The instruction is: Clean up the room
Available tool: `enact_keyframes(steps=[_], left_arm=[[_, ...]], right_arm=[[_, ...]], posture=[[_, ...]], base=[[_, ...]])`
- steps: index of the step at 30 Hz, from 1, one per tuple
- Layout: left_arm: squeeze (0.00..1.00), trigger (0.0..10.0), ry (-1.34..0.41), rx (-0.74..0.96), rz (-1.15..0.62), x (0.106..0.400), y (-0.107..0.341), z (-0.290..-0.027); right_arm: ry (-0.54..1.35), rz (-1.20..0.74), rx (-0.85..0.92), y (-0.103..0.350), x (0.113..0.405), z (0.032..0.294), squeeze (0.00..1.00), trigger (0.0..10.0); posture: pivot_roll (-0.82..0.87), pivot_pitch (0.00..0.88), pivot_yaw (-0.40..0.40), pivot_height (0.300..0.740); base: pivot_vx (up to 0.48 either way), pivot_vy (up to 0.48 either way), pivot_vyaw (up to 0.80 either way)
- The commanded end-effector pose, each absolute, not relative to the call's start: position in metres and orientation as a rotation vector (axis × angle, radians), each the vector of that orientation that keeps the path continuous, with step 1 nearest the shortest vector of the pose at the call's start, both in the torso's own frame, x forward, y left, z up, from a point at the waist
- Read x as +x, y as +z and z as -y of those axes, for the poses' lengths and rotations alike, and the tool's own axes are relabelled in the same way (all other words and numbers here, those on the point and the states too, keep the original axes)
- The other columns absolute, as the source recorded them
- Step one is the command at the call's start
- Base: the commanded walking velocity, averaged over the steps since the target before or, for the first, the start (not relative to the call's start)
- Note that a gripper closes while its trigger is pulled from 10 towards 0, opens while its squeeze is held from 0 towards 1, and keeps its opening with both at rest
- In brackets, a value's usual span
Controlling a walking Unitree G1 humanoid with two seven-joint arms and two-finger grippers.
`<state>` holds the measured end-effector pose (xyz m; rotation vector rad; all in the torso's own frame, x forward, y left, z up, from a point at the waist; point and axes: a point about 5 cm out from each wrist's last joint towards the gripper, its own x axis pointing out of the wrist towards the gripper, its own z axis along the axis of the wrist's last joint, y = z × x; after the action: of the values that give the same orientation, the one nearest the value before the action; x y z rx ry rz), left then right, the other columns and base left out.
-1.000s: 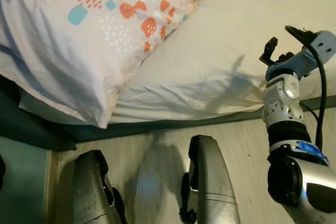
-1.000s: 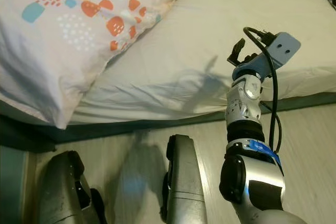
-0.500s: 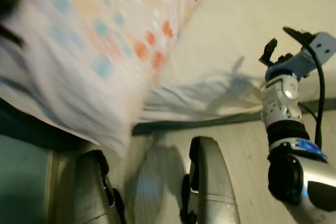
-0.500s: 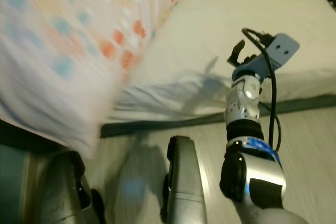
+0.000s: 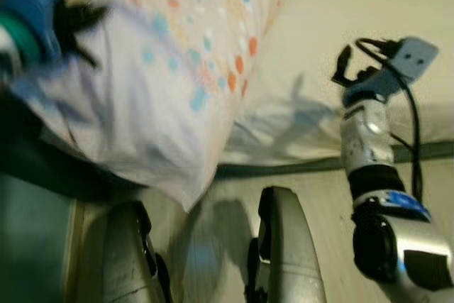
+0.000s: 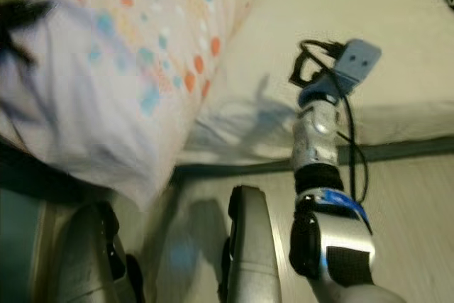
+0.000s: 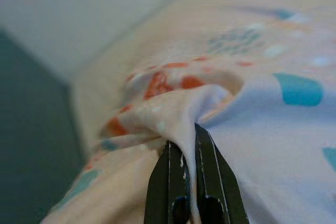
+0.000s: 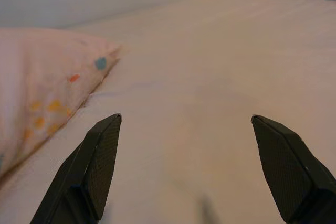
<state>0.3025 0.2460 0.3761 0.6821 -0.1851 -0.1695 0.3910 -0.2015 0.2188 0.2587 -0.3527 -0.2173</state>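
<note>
Patterned pillow (image 5: 163, 97) lying at the bed (image 5: 355, 5) edge, one corner hanging over the wooden floor (image 5: 326, 196). Pinched by a fold of its cover between the closed fingers of the left gripper (image 7: 184, 153). Right gripper (image 8: 186, 166) raised over the cream sheet, fingers spread wide, holding nothing.

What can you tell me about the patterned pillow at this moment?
The pillow is soft and plump, in a pale cloth case printed with orange, teal and white spots and dashes. It lies at the bed's near corner, one end drooping past the mattress edge above the floor. The left claw is shut on a bunched fold of its case. The image is blurred here, so finer detail is unclear.
</note>
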Motion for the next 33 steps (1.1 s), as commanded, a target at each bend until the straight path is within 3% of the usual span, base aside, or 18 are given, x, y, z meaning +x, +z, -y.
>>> enact_keyframes(steps=[1,2,5,6,8,9,21,23,24,28,29,30,33], left_arm=[[0.0,10.0,-0.262,0.904,0.094,0.295,0.364,-0.247],[0.0,10.0,-0.314,0.997,0.039,0.291,0.358,-0.247],[0.0,10.0,-0.31,1.013,0.013,0.289,0.356,-0.25],[0.87,10.0,-0.271,1.004,0.002,0.292,0.355,-0.256],[0.87,10.0,-0.259,1.013,-0.007,0.293,0.355,-0.258],[1.0,10.0,-0.254,1.01,-0.016,0.294,0.353,-0.26],[1.0,10.0,-0.196,1.03,-0.07,0.272,0.365,-0.291],[1.0,10.0,-0.205,0.865,0.099,0.272,0.387,-0.278],[1.0,10.0,-0.205,0.865,0.099,0.272,0.387,-0.278],[1.0,10.0,-0.248,0.565,0.295,0.281,0.405,-0.256],[0.55,10.0,-0.289,0.487,0.292,0.287,0.397,-0.244],[0.0,10.0,-0.328,0.393,0.292,0.295,0.384,-0.23],[0.0,10.0,-0.325,0.279,0.282,0.307,0.365,-0.215]], right_arm=[[-0.247,0.351,0.244,0.212,0.386,0.211,0.0,10.0],[-0.248,0.352,0.242,0.211,0.386,0.212,0.0,10.0],[-0.249,0.35,0.241,0.211,0.385,0.214,0.0,10.0],[-0.251,0.349,0.241,0.21,0.385,0.216,0.0,10.0],[-0.252,0.348,0.242,0.21,0.385,0.216,0.0,10.0],[-0.253,0.348,0.242,0.21,0.385,0.216,0.0,10.0],[-0.247,0.35,0.243,0.211,0.385,0.215,0.0,10.0],[-0.226,0.354,0.245,0.211,0.385,0.21,0.0,10.0],[-0.226,0.354,0.245,0.211,0.385,0.21,0.0,10.0],[-0.131,0.389,0.242,0.216,0.385,0.194,0.0,10.0],[-0.091,0.399,0.242,0.217,0.384,0.187,0.0,10.0],[-0.047,0.407,0.237,0.217,0.382,0.178,0.0,10.0],[0.012,0.427,0.219,0.218,0.378,0.165,0.0,10.0]], posture=[[0.01,0.234,-0.014,0.497],[0.01,0.234,-0.014,0.497],[0.01,0.236,-0.014,0.497],[0.02,0.238,-0.014,0.497],[0.02,0.238,-0.014,0.497],[0.02,0.238,-0.014,0.497],[0.03,0.241,-0.02,0.497],[0.03,0.24,-0.023,0.497],[0.03,0.24,-0.023,0.497],[0.03,0.238,-0.024,0.497],[0.03,0.232,-0.022,0.497],[0.03,0.227,-0.021,0.497],[0.02,0.226,-0.021,0.497]], base=[[0.0,0.0,0.0],[0.0,0.0,0.0],[0.0,0.0,0.0],[0.0,0.0,0.0],[0.0,0.0,0.0],[0.0,0.0,0.0],[0.0,0.0,0.0],[0.0,0.0,0.0],[0.0,0.0,0.0],[0.0,0.0,0.0],[0.0,0.0,0.0],[0.0,0.0,0.0],[0.0,0.0,0.0]])
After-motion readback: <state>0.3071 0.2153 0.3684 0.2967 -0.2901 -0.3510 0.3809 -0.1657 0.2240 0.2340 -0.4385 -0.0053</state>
